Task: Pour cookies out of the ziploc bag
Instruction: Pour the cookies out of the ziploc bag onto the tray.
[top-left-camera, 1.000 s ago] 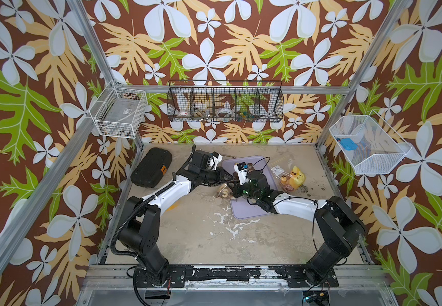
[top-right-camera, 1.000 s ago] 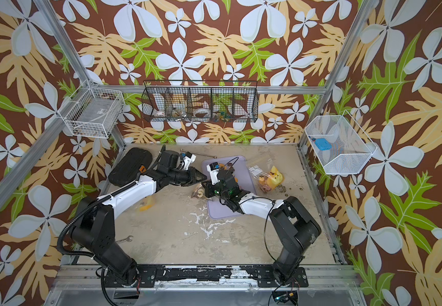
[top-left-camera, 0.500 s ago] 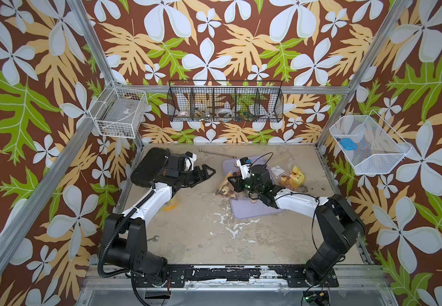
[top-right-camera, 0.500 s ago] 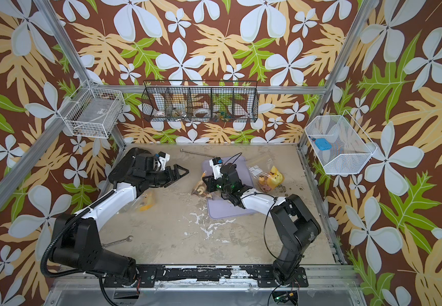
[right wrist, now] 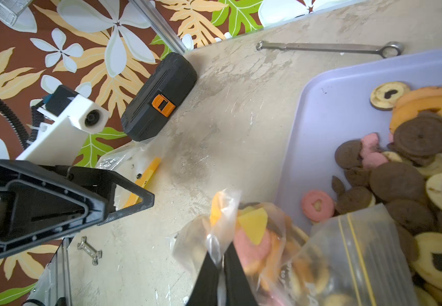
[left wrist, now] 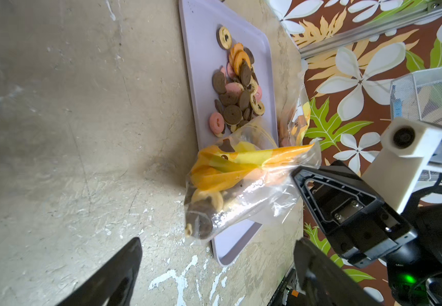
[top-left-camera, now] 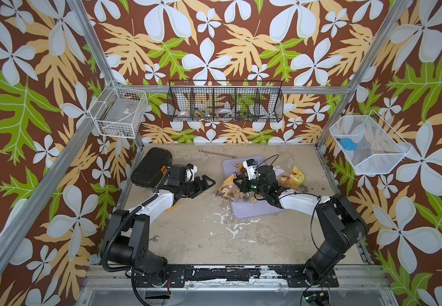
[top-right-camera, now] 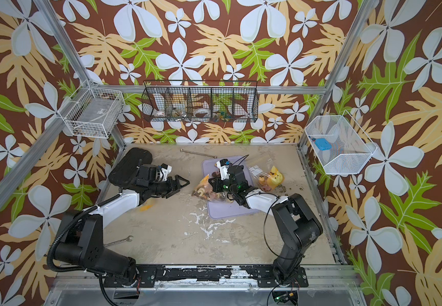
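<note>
The right gripper (right wrist: 218, 262) is clamped shut on a fold of film at the closed end of the ziploc bag (left wrist: 241, 193). By this pinch the bag is kept tipped, apparently so that its contents are fed toward its yellow-lined mouth, which is laid over the heap just ahead of the fingers. Several cookies (left wrist: 237, 90) are already spread on the lilac tray (left wrist: 201, 53) beyond the mouth; others are seen inside the bag, gathered in a corner that overhangs the tray's edge, so the pour is judged unfinished.

Facing that corner, across a gap of bare table, the left gripper (top-left-camera: 206, 182) is held wide open and empty, apart from the bag, seemingly placed to take the film if needed.

Behind the left gripper a black case (right wrist: 159, 98) with an orange latch is lain, and farther off a long wrench (right wrist: 328, 47).

Faint print on the bag film is too blurred to be read; no brand is legible on the case.
</note>
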`<state>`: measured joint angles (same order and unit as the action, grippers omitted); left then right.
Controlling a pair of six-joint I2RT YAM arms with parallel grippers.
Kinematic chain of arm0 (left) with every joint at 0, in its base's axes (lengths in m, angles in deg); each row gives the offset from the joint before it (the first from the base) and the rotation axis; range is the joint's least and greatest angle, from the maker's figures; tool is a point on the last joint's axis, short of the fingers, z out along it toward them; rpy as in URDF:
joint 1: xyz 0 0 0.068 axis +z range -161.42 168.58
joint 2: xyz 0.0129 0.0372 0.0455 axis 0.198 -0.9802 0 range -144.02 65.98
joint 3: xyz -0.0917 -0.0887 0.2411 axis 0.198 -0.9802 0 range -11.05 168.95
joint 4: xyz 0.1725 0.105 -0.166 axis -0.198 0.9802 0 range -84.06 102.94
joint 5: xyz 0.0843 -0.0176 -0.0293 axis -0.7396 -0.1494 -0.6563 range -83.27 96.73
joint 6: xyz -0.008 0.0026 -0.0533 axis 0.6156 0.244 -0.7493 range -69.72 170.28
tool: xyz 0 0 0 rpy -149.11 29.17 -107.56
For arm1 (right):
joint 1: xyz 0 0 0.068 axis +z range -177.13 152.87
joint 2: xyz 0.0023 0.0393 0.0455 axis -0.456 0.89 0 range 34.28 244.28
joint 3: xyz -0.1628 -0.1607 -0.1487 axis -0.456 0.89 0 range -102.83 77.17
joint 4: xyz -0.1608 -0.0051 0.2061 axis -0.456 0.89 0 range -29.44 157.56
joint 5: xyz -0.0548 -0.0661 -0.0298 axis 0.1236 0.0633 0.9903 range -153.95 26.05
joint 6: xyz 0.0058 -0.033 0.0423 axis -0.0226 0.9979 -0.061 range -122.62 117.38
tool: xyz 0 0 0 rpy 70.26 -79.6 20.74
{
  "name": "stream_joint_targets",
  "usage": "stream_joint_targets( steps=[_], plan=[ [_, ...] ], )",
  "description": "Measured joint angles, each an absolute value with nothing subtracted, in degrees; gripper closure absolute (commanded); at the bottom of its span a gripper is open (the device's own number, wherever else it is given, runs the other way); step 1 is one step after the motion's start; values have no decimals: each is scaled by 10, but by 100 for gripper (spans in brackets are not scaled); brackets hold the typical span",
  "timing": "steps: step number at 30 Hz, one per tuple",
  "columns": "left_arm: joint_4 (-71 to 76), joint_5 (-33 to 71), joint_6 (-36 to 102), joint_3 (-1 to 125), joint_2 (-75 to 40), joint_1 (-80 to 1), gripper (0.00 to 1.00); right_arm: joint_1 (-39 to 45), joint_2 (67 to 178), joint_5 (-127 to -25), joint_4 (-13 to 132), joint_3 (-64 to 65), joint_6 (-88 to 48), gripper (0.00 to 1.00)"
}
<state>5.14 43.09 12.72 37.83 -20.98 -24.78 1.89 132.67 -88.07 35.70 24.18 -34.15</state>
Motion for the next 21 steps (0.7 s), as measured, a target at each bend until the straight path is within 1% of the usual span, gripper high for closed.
stream_joint_targets(
  steps=[2,3,9,14,21],
  plan=[
    [43,432,124,372,-215,-256,10,18,1329,-886,352,242,-345,99],
    [40,433,118,368,-217,-259,10,17,1330,-891,350,242,-352,100],
    [21,436,110,366,-229,-266,11,17,1334,-908,345,234,-357,100],
    [11,445,97,365,-231,-271,22,15,1330,-910,347,232,-358,100],
    [-39,462,54,366,-252,-301,23,6,1313,-912,349,234,-360,100]
  ],
)
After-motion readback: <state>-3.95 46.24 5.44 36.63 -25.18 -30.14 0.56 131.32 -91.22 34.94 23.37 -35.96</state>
